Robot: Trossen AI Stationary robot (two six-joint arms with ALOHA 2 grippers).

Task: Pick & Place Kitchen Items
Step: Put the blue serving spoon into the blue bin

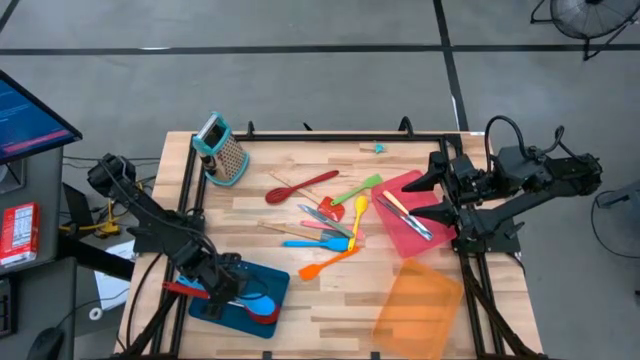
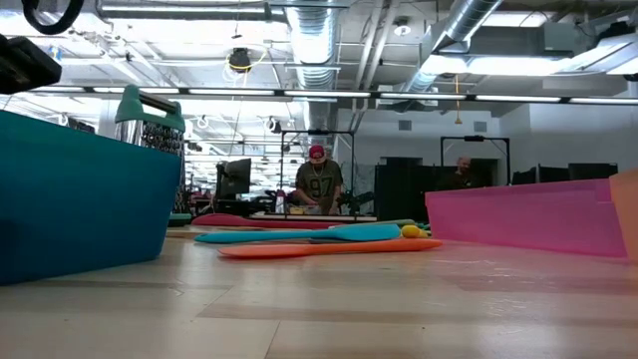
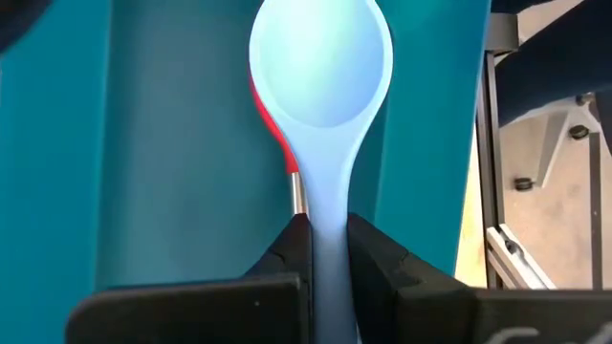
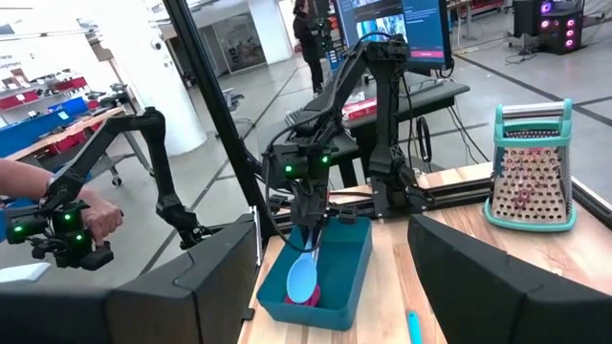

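- The desk (image 1: 300, 300) carries my blue tray (image 1: 215, 308) at its near-left corner.
- Red, green, yellow and orange utensils (image 1: 335, 225) lie scattered mid-desk.
- My left hand (image 3: 328, 250) is clamped on the light blue spoon (image 3: 322, 67), bowl over the tray.
- My right hand (image 4: 330, 277) waits with fingers apart at the right edge.

A light-blue spoon (image 3: 320, 67) lies over a red utensil (image 3: 271, 129) at the table's near left; other coloured utensils (image 1: 335, 225), perhaps ten, lie mid-table.
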